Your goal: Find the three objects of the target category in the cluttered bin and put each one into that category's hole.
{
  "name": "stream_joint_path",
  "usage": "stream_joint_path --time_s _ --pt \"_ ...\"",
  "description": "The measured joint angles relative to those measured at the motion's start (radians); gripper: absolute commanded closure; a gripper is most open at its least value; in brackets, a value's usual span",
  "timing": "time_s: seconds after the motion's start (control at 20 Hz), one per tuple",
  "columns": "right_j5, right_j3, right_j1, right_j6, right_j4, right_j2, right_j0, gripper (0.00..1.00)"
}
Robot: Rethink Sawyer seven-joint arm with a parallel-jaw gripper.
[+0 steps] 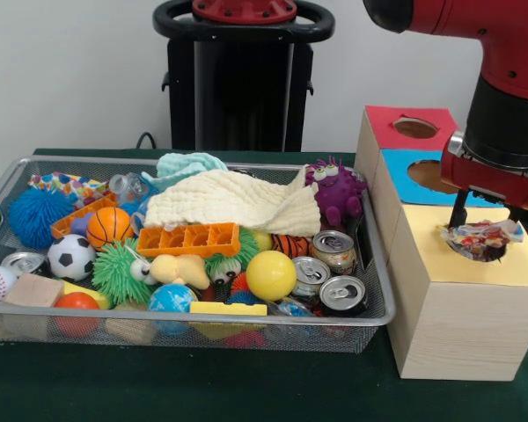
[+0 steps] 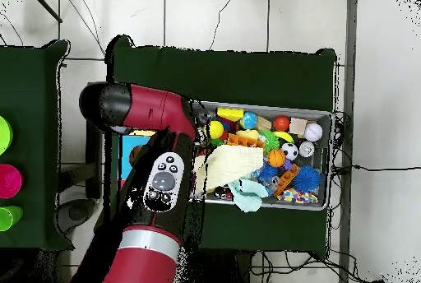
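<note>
Risk, as we judge it: the crinkled colourful foil snack packet (image 1: 480,237), pinched in the narrow jaws of the gripper (image 1: 484,230) over the yellow-topped wooden box's (image 1: 462,330) hole, may catch on its rim.

A crinkled wrapper (image 1: 482,237), shiny with red and yellow print, sits in the round hole (image 1: 482,250) of the yellow-topped box (image 1: 471,303), bulging above the rim. The blue box (image 1: 403,176) and red box (image 1: 383,127) behind each show a round hole. The wire bin (image 1: 374,264) beside them is heaped with toys.
</note>
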Motion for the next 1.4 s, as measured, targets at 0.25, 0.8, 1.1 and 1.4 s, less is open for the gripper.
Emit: stream_joint_path --time_s 0.25,0.8,1.1,1.4 --pt "0.000 0.000 0.000 0.000 0.000 0.000 0.000 0.00" --pt "0.002 0.001 -0.012 0.000 -0.027 -0.001 0.000 0.00" --pt "0.055 0.001 -0.072 0.000 -0.038 -0.001 0.001 0.00" --pt "0.129 -0.006 -0.127 0.000 -0.042 -0.001 0.001 0.00"
